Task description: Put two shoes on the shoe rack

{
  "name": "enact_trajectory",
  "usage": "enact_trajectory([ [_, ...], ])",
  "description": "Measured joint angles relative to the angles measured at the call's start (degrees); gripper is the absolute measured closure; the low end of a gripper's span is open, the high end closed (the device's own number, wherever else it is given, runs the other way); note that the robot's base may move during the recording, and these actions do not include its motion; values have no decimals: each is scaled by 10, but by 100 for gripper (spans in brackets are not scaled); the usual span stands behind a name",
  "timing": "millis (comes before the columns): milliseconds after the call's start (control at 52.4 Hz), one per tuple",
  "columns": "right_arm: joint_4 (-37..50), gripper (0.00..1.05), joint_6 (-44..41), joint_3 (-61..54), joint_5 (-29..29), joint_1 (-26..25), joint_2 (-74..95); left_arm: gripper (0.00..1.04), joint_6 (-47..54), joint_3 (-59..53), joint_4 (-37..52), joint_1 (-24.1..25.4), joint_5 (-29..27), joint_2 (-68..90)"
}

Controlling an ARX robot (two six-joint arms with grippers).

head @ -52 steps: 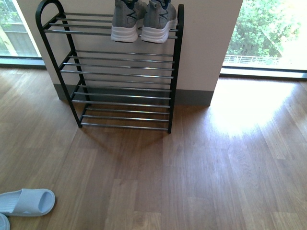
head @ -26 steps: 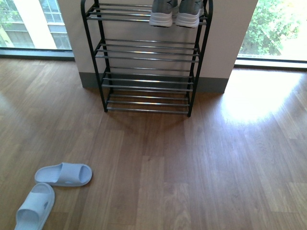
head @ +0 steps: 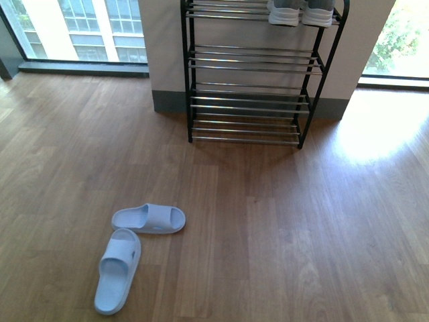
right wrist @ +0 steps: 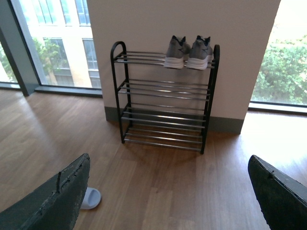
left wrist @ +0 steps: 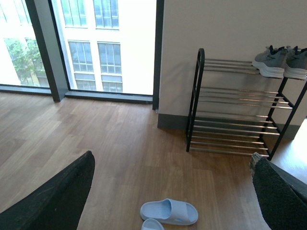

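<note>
The two grey sneakers point(right wrist: 188, 52) with white soles stand side by side on the right end of the top shelf of the black shoe rack point(right wrist: 163, 98), which stands against the white wall. In the front view only their soles point(head: 299, 15) show at the top edge, above the rack point(head: 251, 80). The left wrist view shows the sneakers point(left wrist: 282, 62) on the rack point(left wrist: 235, 108) too. My left gripper point(left wrist: 175, 194) and my right gripper point(right wrist: 170, 191) are both open, with nothing between their fingers, well back from the rack above the wooden floor.
Two pale blue slides point(head: 134, 241) lie on the wooden floor to the front left of the rack; both show at the bottom of the left wrist view. Floor-height windows point(head: 74, 30) flank the wall. The rack's lower shelves hold nothing.
The front view has drawn back and turned left: the rack has shifted up and to the right, and both slides have come fully into view.
</note>
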Motion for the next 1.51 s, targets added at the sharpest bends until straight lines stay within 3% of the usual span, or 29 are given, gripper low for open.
enact_trajectory([
  [1508, 0, 9, 0, 0, 3, 0, -1, 9, 0, 0, 1, 1, 2, 0],
])
